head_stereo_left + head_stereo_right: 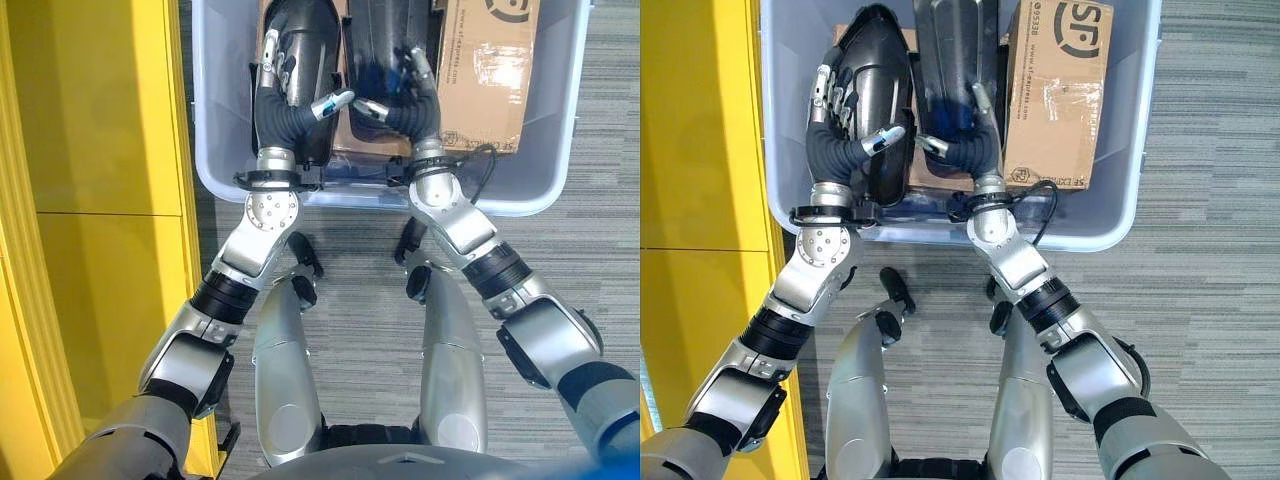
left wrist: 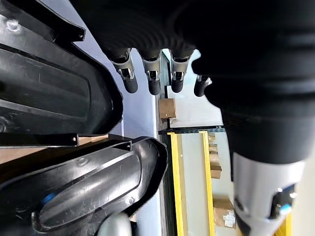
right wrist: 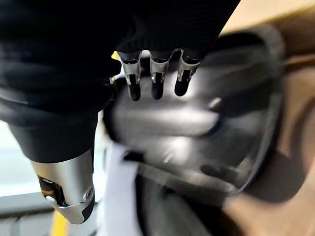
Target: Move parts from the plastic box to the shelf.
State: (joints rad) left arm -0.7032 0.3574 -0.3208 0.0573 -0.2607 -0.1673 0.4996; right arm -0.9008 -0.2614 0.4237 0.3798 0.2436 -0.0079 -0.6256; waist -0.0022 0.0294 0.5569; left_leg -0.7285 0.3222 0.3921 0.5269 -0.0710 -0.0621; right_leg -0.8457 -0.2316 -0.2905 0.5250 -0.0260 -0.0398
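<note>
Black parts (image 1: 878, 70) in the plastic box (image 1: 790, 215), upper frame.
I keep left hand (image 1: 835, 110) and right hand (image 1: 975, 125) loose-fingered, unclosed, then wrap one part squarely.

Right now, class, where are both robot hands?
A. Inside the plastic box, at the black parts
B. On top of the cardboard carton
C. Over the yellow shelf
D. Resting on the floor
A: the left hand and right hand reach into the plastic box, each at a black part, beside the carton.
</note>
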